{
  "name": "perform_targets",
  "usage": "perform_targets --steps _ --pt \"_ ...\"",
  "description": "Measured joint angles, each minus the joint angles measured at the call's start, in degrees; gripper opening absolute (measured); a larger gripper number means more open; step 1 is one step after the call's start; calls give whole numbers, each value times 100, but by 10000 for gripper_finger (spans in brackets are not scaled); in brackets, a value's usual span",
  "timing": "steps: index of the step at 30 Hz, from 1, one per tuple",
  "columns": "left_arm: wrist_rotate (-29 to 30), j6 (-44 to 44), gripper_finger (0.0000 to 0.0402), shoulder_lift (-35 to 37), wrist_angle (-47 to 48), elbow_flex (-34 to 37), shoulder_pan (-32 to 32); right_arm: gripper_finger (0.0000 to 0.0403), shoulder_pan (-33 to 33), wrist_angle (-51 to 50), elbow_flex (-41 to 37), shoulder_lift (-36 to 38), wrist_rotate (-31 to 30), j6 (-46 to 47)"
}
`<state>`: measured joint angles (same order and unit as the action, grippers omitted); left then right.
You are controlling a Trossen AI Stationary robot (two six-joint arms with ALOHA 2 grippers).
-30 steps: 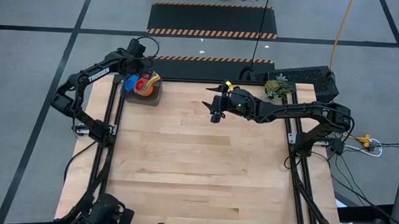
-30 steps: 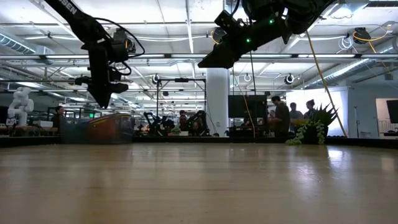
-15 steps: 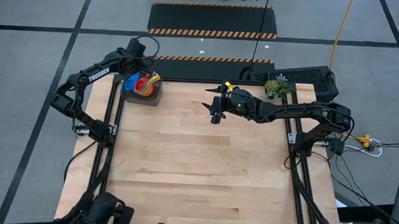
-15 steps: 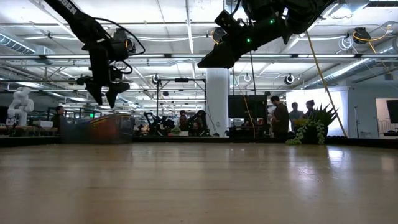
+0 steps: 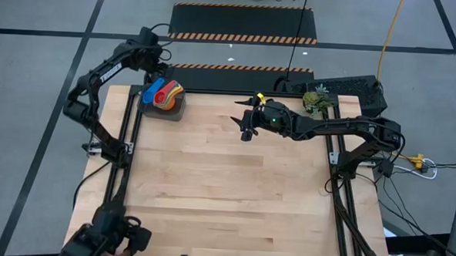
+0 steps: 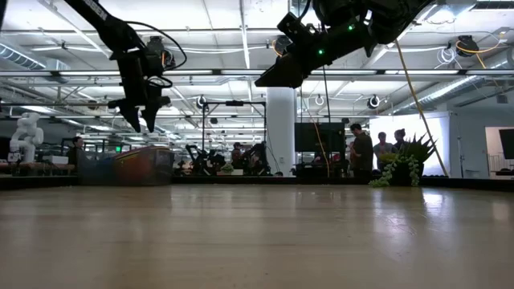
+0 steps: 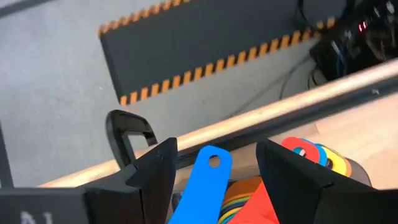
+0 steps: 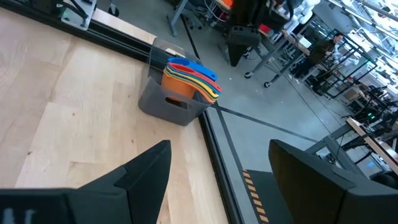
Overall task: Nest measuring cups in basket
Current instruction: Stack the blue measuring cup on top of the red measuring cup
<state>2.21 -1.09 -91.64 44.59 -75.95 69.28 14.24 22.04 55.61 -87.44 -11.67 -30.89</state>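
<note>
From my station the near half of the wooden surface (image 5: 233, 198) lies bare, pale planks running to the front edge. Moving farther in, my right hand (image 5: 246, 127) hangs above the surface toward the far edge, a little right of the middle, its two dark fingers (image 8: 144, 167) spread wide with nothing between them. Looking past those fingers I can see the basket (image 8: 171, 102), a small dark grey bin with rounded corners and a cut-out handle slot in its side. It sits at the far left corner of the surface, tight against the black frame rail there. Inside it the measuring cups (image 5: 164, 93) sit stacked one in another, a bright pile rising above the rim: orange bowl lowest, then yellow, green and red edges, the red one on top, with a blue one beside the stack. Their flat handles fan out over the basket's rim, and from my left wrist I see a blue handle (image 7: 205, 180) with a round hole near its tip, plus red, blue and yellow handle ends beside it. Farthest out, my left hand (image 6: 141, 120) is raised above the basket, just beyond the far left corner, fingers parted and holding nothing.
</note>
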Motion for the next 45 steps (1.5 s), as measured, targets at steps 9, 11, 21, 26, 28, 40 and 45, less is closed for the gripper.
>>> perform_targets --steps 9,11,21,26,28,40,45 --pt "-548 -805 248 -898 1267 -890 23 265 0 -47 0 0 1 -35" --pt "-575 -1034 252 -913 1271 -891 23 265 0 -113 0 0 1 -71" --pt "-692 -743 236 -935 1233 -897 284 265 2 -223 0 0 1 -129" --pt "-677 -629 223 -937 1238 -788 338 265 2 -261 0 0 3 -129" --pt "-677 -634 220 -937 1220 -730 334 265 2 -311 0 0 2 -129" --pt "-123 -563 237 -939 1070 -631 218 265 2 -350 0 0 2 -149" --pt "106 -563 260 -939 1083 -624 38 265 2 -350 0 0 3 -151"
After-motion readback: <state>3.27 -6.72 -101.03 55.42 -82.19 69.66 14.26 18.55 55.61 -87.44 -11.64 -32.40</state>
